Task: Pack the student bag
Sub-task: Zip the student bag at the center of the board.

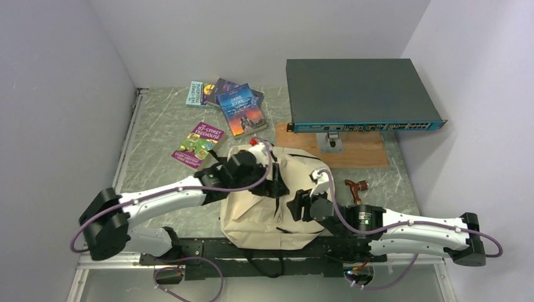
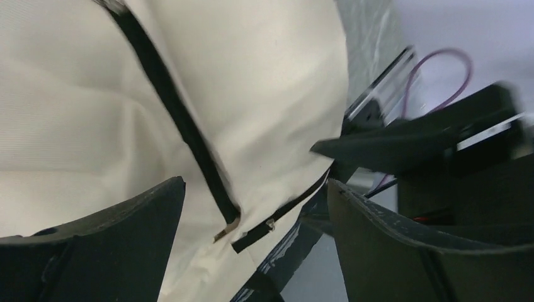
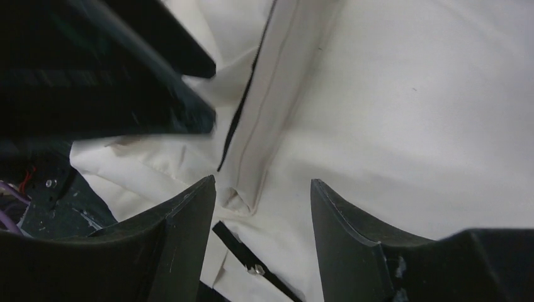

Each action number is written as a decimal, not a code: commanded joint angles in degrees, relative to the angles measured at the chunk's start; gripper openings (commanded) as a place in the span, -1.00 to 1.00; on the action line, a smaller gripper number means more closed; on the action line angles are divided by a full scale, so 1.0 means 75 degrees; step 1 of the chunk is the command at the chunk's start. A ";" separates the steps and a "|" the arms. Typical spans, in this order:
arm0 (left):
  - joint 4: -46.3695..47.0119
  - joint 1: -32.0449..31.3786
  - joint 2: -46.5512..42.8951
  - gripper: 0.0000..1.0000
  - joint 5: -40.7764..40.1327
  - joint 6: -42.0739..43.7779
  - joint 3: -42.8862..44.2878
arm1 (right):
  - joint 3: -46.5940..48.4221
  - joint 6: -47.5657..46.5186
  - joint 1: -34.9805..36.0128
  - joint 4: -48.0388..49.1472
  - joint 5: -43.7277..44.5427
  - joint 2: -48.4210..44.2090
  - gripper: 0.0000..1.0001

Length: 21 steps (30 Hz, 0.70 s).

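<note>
Item under inspection: the cream-beige soft fabric backpack (image 1: 258, 217) is lying flat on the grey-green marbled table (image 1: 157, 126), at the near edge between the two arms, with black straps trailing over the front rail.

The left gripper (image 2: 256, 182) is hanging over the bag's upper middle. Its jaws are standing wide apart and are gripping nothing. A dark zipper line (image 2: 182, 126) is running across the fabric below the gap.

The right gripper (image 3: 262, 182) is hovering over the bag's right side. Its jaws are standing parted and are gripping nothing. A raised fold of cream fabric (image 3: 264, 113) is lying loose beneath the gap.

Also on the table, all apart from the bag:
- A purple paperback (image 1: 198, 145) is lying beyond the bag's left corner.
- A blue paperback (image 1: 242, 110) is resting on further books near the far wall.
- A dark grey flat equipment box (image 1: 359, 94) is sitting above a wooden board (image 1: 359, 154) at the far right.
</note>
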 commanded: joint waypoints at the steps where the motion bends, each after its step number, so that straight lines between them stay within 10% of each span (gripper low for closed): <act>1: -0.0908 -0.0817 0.1121 0.77 -0.1349 0.0402 0.0905 | 0.0603 0.1126 -0.0034 -0.1854 0.0377 -0.0479 0.19; 7: -0.1389 -0.0942 0.2293 0.58 -0.2181 0.0600 0.1332 | 0.1041 0.1432 -0.0034 -0.2689 0.0436 -0.0618 0.23; 13: -0.1071 -0.0364 0.1419 -0.92 -0.1935 0.0796 0.0665 | 0.0887 0.0703 -0.0034 -0.2060 -0.0203 -0.0493 0.17; 21: 0.1009 0.1106 -0.1085 -1.00 0.0760 -0.0213 -0.1223 | 0.0617 -0.2733 -0.0034 0.0898 -0.3760 0.0579 0.16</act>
